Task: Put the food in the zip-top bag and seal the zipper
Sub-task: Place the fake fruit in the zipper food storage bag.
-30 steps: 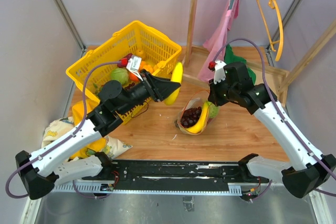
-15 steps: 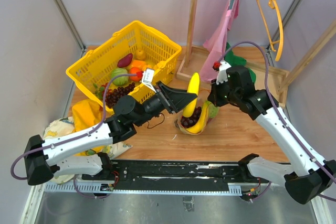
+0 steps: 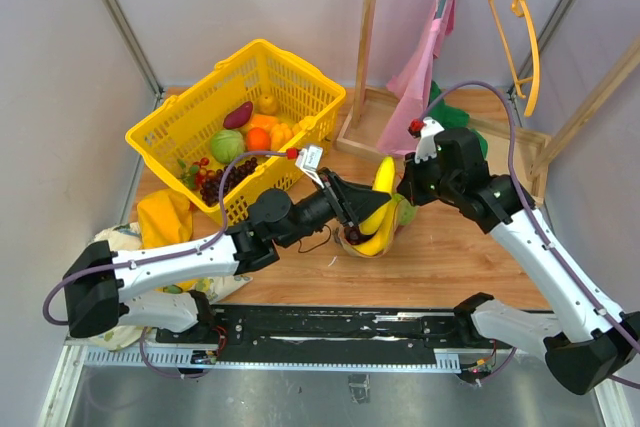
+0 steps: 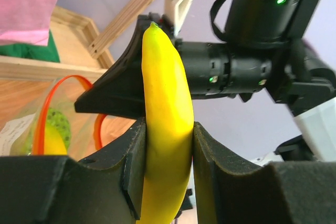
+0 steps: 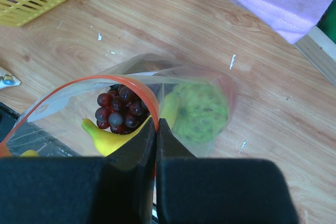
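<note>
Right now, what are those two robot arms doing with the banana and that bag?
The left gripper is clamped on a banana and holds it at the mouth of the zip-top bag. The right gripper pinches the red zipper to hold the bag open. Grapes, another banana and a green piece are already inside. More food sits in the yellow basket.

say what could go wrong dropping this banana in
1. The right gripper pinches the zip-top bag at one spot on the zipper; the long banana in the left gripper could snag that rim and pull it free.
2. Grapes, a second banana and a green piece already sit inside, so it may stick out and block sealing.
</note>
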Action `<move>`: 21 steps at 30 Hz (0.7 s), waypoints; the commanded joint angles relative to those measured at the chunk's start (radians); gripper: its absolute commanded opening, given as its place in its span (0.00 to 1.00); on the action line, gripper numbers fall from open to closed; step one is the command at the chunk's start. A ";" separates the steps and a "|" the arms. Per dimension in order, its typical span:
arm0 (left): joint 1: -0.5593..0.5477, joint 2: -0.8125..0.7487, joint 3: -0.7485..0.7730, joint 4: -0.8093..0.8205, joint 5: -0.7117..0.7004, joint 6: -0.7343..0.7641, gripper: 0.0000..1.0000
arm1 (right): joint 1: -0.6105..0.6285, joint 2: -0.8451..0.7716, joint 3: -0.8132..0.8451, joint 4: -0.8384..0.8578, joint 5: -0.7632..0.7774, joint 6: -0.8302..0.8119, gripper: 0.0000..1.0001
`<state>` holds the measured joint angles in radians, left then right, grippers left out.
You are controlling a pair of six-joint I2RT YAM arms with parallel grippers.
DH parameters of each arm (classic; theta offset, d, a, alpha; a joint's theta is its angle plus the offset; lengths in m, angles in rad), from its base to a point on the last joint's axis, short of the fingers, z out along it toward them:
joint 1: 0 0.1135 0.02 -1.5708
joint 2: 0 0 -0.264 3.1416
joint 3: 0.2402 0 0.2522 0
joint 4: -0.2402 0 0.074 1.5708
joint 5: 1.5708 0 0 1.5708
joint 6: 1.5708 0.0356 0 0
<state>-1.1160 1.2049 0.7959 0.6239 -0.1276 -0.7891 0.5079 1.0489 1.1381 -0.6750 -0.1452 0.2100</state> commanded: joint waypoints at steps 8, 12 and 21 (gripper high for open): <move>-0.028 0.049 0.006 -0.189 -0.030 0.123 0.03 | 0.007 -0.025 -0.004 0.014 0.012 -0.006 0.02; -0.038 0.070 0.050 -0.305 -0.033 0.197 0.08 | 0.006 -0.021 0.005 0.004 0.004 -0.018 0.02; -0.050 0.106 0.175 -0.565 -0.155 0.280 0.33 | 0.007 -0.030 0.005 0.004 -0.030 -0.030 0.03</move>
<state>-1.1572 1.3102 0.9089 0.1753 -0.1978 -0.5674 0.5079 1.0412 1.1351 -0.6773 -0.1551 0.2001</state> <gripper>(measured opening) 0.384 0.025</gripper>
